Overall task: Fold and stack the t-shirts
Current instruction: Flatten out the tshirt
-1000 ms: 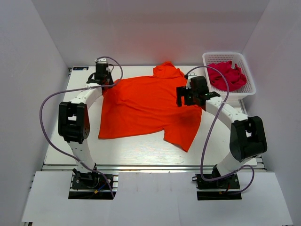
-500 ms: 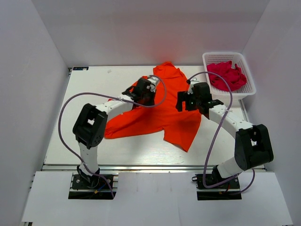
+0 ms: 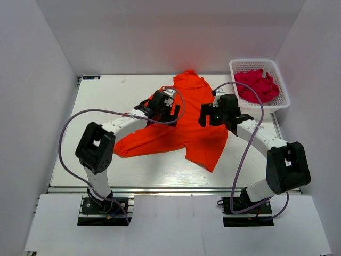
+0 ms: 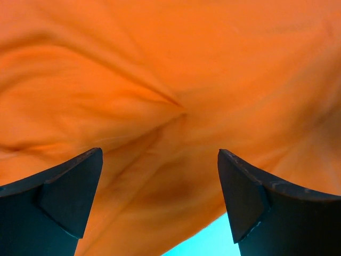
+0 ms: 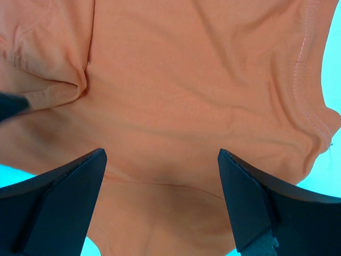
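An orange t-shirt (image 3: 184,136) lies in the middle of the white table, its left side folded over toward the centre. My left gripper (image 3: 169,109) hovers over that folded part, open, nothing between its fingers. In the left wrist view the left gripper (image 4: 160,154) shows wrinkled orange cloth (image 4: 170,96) and a bit of bare table below. My right gripper (image 3: 209,115) hangs open over the shirt's right side. In the right wrist view the right gripper (image 5: 162,154) is above flat cloth, with a hem (image 5: 306,80) at the right. Magenta t-shirts (image 3: 257,84) lie crumpled in a basket.
The white mesh basket (image 3: 256,61) stands at the table's back right corner. Bare white table (image 3: 96,112) lies left of the shirt. Grey walls close the table in at the back and both sides. Purple cables loop off both arms.
My left gripper carried the shirt's left edge from the far left to the middle, then opened and let it go. The right arm barely shifted.
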